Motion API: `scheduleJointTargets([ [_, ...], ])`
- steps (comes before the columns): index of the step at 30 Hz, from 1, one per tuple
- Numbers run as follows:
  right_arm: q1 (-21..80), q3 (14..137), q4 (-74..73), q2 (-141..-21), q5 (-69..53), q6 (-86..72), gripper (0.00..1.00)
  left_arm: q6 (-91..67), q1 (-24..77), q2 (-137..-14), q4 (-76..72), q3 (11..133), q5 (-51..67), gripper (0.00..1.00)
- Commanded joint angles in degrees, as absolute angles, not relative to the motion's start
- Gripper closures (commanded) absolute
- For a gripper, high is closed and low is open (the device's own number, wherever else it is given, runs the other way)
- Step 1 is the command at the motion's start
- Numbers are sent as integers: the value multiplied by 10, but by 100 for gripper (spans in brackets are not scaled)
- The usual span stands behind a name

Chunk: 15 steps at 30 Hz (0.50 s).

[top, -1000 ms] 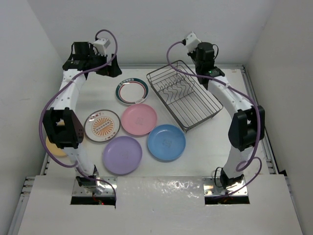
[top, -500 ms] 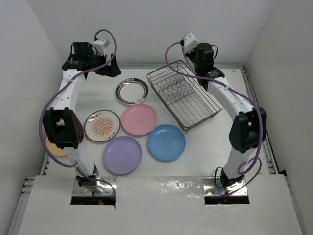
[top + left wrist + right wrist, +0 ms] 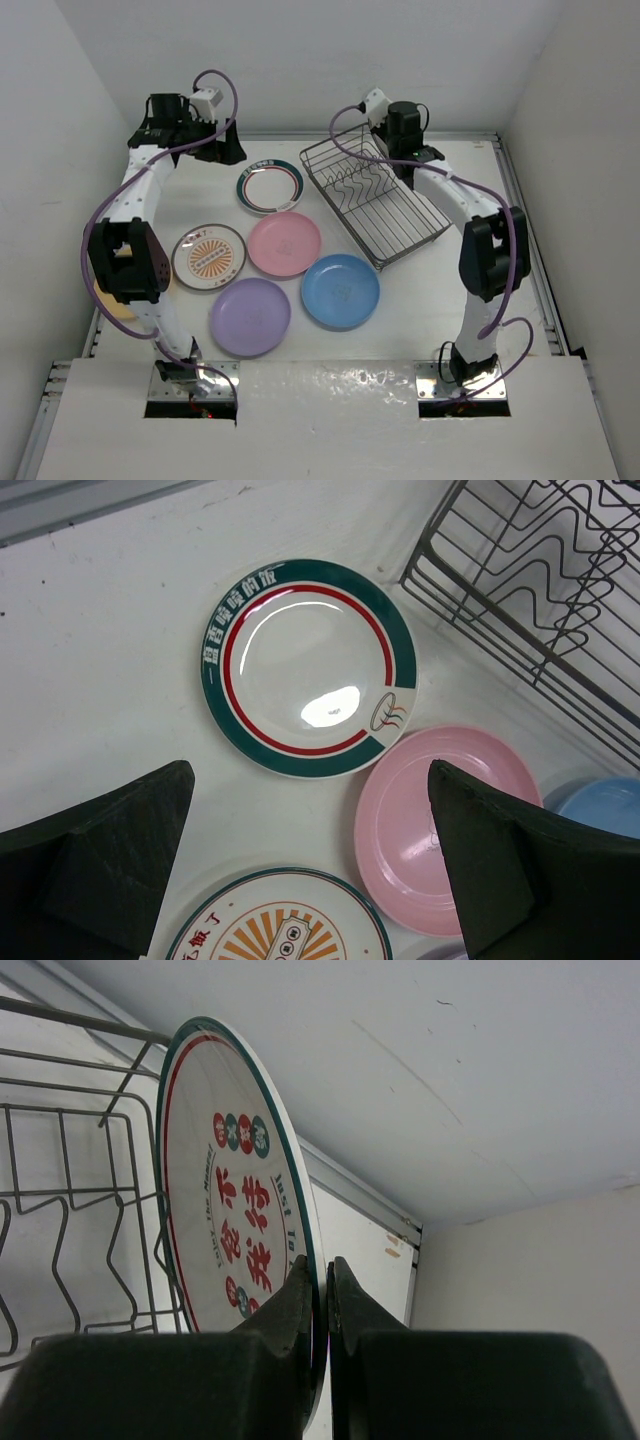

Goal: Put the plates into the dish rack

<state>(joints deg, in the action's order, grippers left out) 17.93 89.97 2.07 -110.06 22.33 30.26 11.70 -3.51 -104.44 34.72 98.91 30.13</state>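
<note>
Nearest the arm bases, a purple plate [image 3: 250, 317] and a blue plate [image 3: 341, 291] are seen lying flat on the white surface [image 3: 430, 300], just beside each other. A yellow-orange plate [image 3: 108, 303] is largely hidden behind the left arm at the surface's left edge.

Farther back, an orange sunburst plate [image 3: 210, 256] and a pink plate [image 3: 285, 244] are laid side by side. The pink plate's rim is very close to the blue plate's, and it cannot be told whether they touch.

Beyond these, a green-rimmed plate [image 3: 308, 670] lies flat on the surface. The left fingers [image 3: 110, 860] are poised above it, spread fully apart, with nothing gripped between them.

To the right of that plate, the wire dish rack [image 3: 375, 195] is set at an angle on the surface, with its zigzag divider running across its width.

At the rack's far end, the right fingers [image 3: 288, 1310] are pinched tight on the rim of a white plate with red characters [image 3: 230, 1210]. This plate is held on edge, nearly upright, over the rack's wires and near the back wall. It cannot be told whether its lower edge touches the wires.
</note>
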Motion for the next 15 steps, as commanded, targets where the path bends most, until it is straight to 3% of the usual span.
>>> scheduleJointTargets([
  [1,182,900,83,-1091,254,332,100,116,-44,-1012,324,985,304,0],
  [15,195,860,65,-1121,265,258,100,103,-47,-1019,300,962,302,0],
])
